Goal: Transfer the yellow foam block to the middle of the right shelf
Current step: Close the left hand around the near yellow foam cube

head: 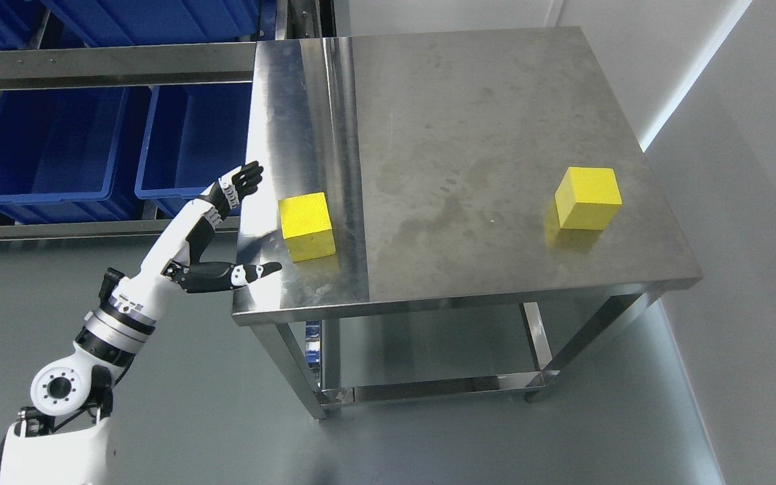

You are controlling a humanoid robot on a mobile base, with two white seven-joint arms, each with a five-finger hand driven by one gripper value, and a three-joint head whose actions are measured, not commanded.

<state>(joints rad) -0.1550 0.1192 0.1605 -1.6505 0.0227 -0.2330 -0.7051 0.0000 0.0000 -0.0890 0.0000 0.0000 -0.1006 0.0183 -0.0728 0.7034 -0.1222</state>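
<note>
While my left hand (216, 232) hangs spread and empty at the steel table's (482, 135) left edge, the nearer yellow foam cube (306, 226) sits just right of it, untouched. Another yellow foam cube (588, 198) rests well apart, far right.

White-shelled left arm (159, 269), black joints, silver wrist ring, round bolted elbow hub, black-and-white fingered robot hand (216, 232)

- Bright, even light from overhead; picture sharp throughout.
- Glare streaks the steel surface (307, 101) along its left strip.
- Soft yellow reflections beneath both blocks.

steel table (469, 101) centre | blue bins (44, 148) on rack, upper left | grey floor (179, 417)
</note>
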